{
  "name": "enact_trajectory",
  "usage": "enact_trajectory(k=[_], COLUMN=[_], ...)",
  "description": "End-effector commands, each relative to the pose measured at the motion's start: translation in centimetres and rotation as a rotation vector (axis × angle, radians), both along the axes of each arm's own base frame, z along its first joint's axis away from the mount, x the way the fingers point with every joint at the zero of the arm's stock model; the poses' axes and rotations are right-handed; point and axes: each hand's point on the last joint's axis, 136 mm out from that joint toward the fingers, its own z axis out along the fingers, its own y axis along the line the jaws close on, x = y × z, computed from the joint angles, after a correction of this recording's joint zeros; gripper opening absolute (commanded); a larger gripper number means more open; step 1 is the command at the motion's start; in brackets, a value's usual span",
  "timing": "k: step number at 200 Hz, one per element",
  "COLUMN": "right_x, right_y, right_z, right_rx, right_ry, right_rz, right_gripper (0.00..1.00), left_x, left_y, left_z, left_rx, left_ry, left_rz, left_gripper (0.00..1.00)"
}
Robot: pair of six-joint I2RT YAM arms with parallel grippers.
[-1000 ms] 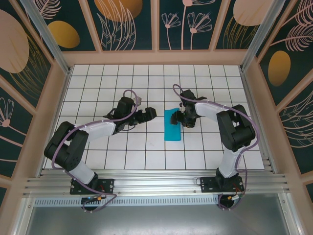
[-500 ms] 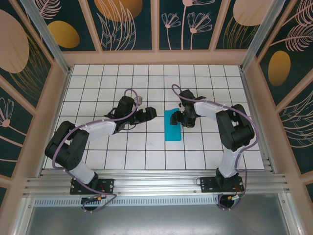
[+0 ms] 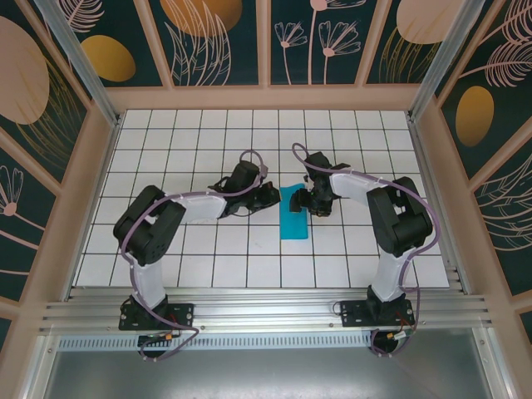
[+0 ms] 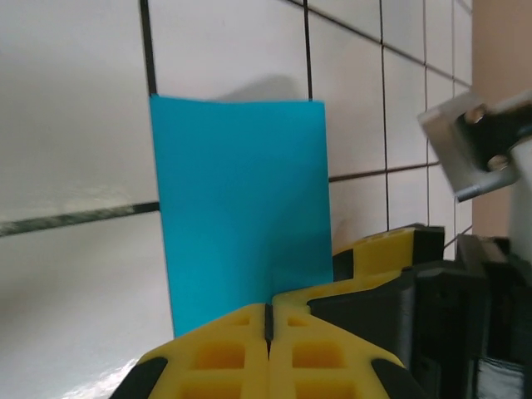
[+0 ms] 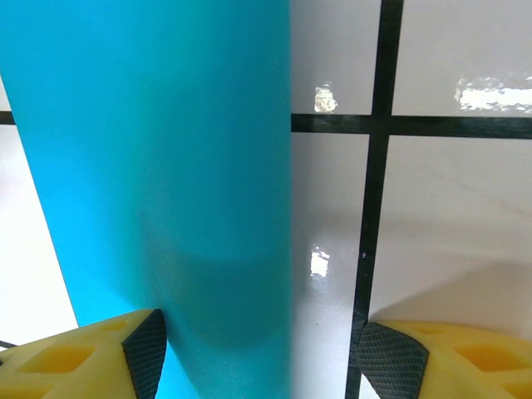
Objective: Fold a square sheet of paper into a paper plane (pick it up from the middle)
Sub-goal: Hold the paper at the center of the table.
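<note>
From the top, the paper (image 3: 293, 214), folded into a narrow teal strip, is lying flat on the tiled table (image 3: 208, 133), about mid-table between the two arms. The left gripper (image 3: 271, 196) is reaching in from the left, its tip just beside the strip's far left corner. The right gripper (image 3: 312, 202) is sitting at the strip's far right edge.

In the left wrist view, the yellow fingers (image 4: 224, 349) are pressing together, leaving only a thin seam. The paper's near edge is running right up to their tips; I cannot tell whether it is being pinched.

In the right wrist view, the jaws are standing wide. One finger is resting on the paper, the other on bare tile, and the strip's right edge is running between them, ungripped.
</note>
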Motion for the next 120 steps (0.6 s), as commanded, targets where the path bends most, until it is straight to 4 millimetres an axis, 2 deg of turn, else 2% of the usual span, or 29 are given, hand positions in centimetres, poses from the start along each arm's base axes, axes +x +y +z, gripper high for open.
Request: enact_trajectory(k=[1,120], right_x=[-2.8,-3.1], right_y=[-4.6,-4.8], right_z=[-8.8,-9.1], right_rx=[-0.217,-0.223], right_ry=[0.121,0.129], right_rz=[0.001,0.003], right_gripper=[0.72,0.72], left_x=[0.1,0.2], left_y=[-1.5,-1.4], left_z=[-0.1,-3.5], left_rx=[-0.028,0.069], left_ry=[0.033,0.093], left_rz=[0.007,0.034], left_gripper=[0.0,0.0])
